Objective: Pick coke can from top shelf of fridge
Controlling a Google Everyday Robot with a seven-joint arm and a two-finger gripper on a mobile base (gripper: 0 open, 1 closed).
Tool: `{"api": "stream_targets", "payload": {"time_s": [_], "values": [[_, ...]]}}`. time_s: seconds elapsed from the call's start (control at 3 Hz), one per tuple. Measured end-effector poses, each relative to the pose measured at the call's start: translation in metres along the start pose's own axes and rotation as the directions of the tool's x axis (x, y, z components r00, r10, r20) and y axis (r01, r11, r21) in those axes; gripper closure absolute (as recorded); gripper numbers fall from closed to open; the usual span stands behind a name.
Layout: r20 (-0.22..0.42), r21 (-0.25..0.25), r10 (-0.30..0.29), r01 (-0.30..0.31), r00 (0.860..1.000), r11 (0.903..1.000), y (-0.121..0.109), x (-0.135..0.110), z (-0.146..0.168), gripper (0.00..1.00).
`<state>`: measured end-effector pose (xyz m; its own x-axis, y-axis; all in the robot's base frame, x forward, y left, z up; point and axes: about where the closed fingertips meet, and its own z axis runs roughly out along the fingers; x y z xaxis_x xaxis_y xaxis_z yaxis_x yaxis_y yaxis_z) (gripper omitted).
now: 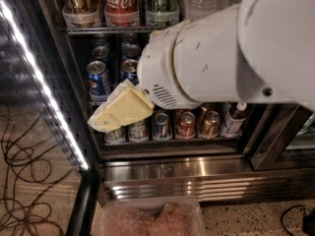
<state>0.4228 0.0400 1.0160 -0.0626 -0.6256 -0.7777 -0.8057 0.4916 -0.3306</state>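
The coke can [120,4], red with white script, stands on the top shelf [113,30] of the fridge [187,173], between a gold can [81,4] and a green can [162,3]. My gripper [117,111], cream-coloured, juts down-left from the big white arm [226,58]. It hangs in front of the lower shelves, well below the coke can and a little to its left. It holds nothing that I can see. The arm hides the right half of the fridge's middle.
Blue Pepsi cans [98,77] stand on the middle shelf. Several cans [186,123] and a small bottle [234,117] line the bottom shelf. A bright light strip [44,82] runs along the door edge. Cables [19,181] lie on the floor at left; a plastic tub [152,220] sits below.
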Motion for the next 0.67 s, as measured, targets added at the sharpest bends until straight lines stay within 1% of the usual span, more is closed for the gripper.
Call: {"api": "stream_targets", "payload": {"time_s": [0.33, 0.67], "values": [[0.082, 0.06, 0.062, -0.067, 0.995, 0.9959, -0.02, 0.015, 0.026, 0.0], [0.137, 0.138, 0.092, -0.111, 0.986, 0.9841, -0.03, 0.018, 0.047, 0.0]]}}
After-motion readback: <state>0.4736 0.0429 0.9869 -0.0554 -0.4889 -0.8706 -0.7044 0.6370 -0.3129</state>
